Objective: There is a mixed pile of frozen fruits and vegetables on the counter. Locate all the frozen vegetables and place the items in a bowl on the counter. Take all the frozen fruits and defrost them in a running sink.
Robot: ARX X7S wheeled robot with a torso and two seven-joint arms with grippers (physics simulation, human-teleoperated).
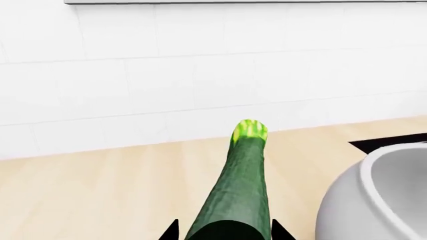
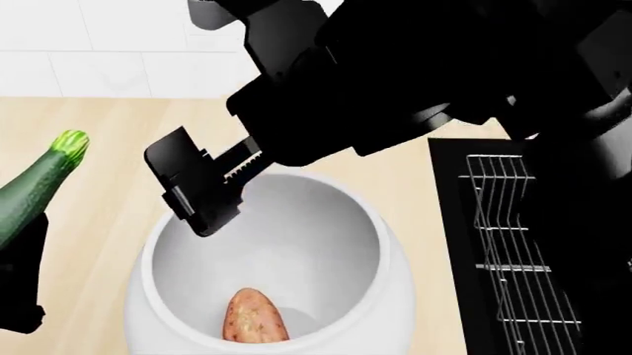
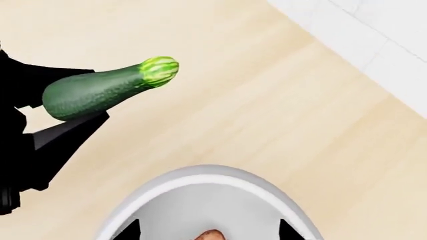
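Observation:
My left gripper (image 1: 225,232) is shut on the dark green zucchini (image 1: 239,185), which points its light green stem end away from the jaws. In the head view the zucchini (image 2: 38,185) hangs to the left of the white bowl (image 2: 387,244), apart from its rim. The pinkish-orange sweet potato (image 2: 254,319) lies inside the bowl. My right gripper (image 2: 197,196) hovers over the bowl's far left rim, open with nothing between its fingers. The right wrist view shows the bowl (image 3: 200,174) below and the zucchini (image 3: 100,90) off to one side. The frozen fruits are out of view.
The black sink (image 2: 449,222) with its wire rack (image 2: 513,244) lies just right of the bowl. Light beige counter (image 2: 109,126) runs back to a white tiled wall (image 2: 99,44). My right arm fills the upper right of the head view.

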